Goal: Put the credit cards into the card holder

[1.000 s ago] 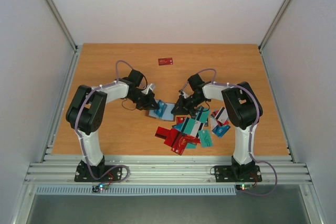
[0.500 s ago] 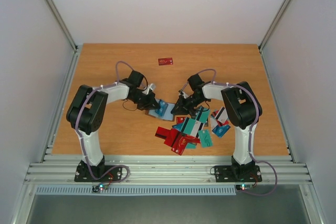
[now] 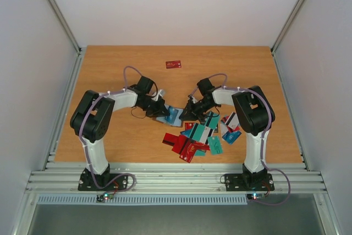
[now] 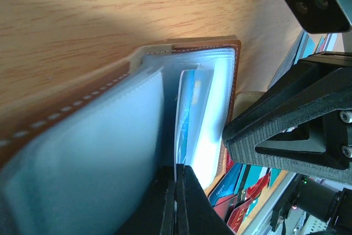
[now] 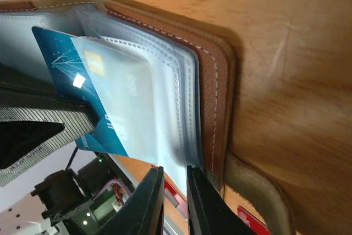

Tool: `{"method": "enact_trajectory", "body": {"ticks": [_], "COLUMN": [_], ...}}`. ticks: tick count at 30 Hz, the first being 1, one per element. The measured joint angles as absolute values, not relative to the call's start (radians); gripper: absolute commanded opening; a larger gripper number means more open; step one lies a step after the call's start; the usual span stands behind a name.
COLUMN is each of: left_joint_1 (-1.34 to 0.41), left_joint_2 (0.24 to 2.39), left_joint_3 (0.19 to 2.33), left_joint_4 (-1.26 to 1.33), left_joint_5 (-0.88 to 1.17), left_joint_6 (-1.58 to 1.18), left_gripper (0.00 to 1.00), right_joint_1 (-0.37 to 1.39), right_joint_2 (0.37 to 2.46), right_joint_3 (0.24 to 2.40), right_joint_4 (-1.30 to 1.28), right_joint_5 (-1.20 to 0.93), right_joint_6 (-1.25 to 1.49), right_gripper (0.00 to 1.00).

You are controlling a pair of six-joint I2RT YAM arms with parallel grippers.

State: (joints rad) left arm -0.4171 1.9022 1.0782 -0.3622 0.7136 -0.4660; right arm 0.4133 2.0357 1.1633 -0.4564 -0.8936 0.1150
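Observation:
The card holder (image 3: 171, 109) lies open mid-table, brown leather (image 4: 209, 45) with clear sleeves (image 5: 159, 97). A blue credit card (image 5: 60, 53) sits partly inside one sleeve, its edge also showing in the left wrist view (image 4: 190, 97). My left gripper (image 3: 158, 108) (image 4: 176, 191) is shut on this card's outer edge, at the holder's left. From the right, my right gripper (image 3: 185, 114) (image 5: 175, 191) is shut on the sleeve pages next to the leather cover. More credit cards (image 3: 199, 136) in red, teal and blue lie heaped just in front.
A lone red card (image 3: 174, 64) lies far back near the middle. The two grippers nearly meet over the holder. The right arm's finger (image 4: 286, 119) stands close to the holder's edge. Metal rails border the table's front (image 3: 176, 177).
My left gripper has edged slightly right toward the holder with the blue card. The right gripper has stayed put, its jaws closing a touch.

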Motion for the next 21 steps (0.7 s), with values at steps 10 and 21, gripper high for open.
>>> {"method": "enact_trajectory", "body": {"ticks": [10,21], "left_joint_1": [-0.456,-0.505], "left_joint_2": [1.883,1.881], "left_joint_3": [1.071,1.071], "left_joint_4": [-0.349,-0.377], "left_joint_5": [0.641,0.572], "left_joint_6": [-0.537,-0.556], "left_gripper": [0.06,0.25], "right_joint_1": [0.413,0.414], "right_joint_2": [2.027,2.000], "right_joint_3": [1.152,1.151], "right_joint_4": [-0.437,-0.454], "right_joint_5": [-0.890,-0.840], "right_joint_6": [0.168,0.180], "right_gripper": [0.15,0.16]}}
